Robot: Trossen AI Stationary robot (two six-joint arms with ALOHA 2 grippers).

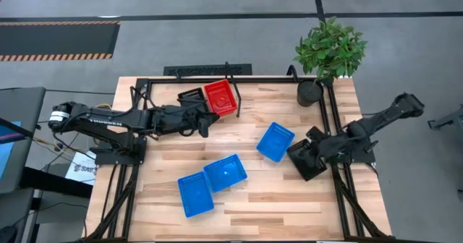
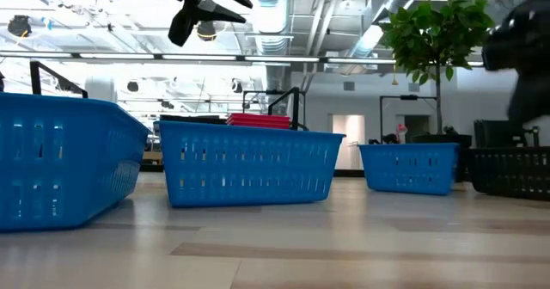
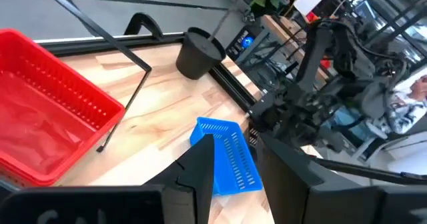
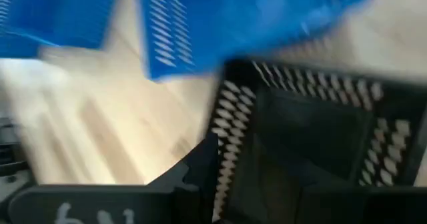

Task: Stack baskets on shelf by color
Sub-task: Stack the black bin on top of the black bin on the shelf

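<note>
Baskets lie scattered over the butcher-block tabletop [image 1: 246, 207], and one red basket [image 1: 221, 97] sits on the shelf [image 1: 249, 91] at the far edge, with a black basket [image 1: 191, 95] touching its left side.

The left gripper [image 1: 210, 121] hovers just in front of the red basket, near its front rim, above the table. In the left wrist view its two dark fingers [image 3: 200, 177] stand a little apart with nothing between them: released, holding nothing. Beyond those fingers lies a blue basket [image 3: 227, 154], and farther off stands a black plant pot [image 3: 198, 53]. The red basket shows to one side of the fingers, empty.

The right gripper [image 1: 312, 150] is at the table's right edge, over a second black basket [image 1: 305, 161]. The right wrist view shows one dark finger [image 4: 200, 167] against this basket's mesh wall, yet the pincer is not clenched on it.

Just to the left of the right gripper sits the single blue basket [image 1: 275, 142]. Well apart from both grippers, toward the front of the table, two more blue baskets [image 1: 212, 181] lie side by side, touching. A potted plant [image 1: 329, 51] stands at the far right corner, behind the right gripper.
</note>
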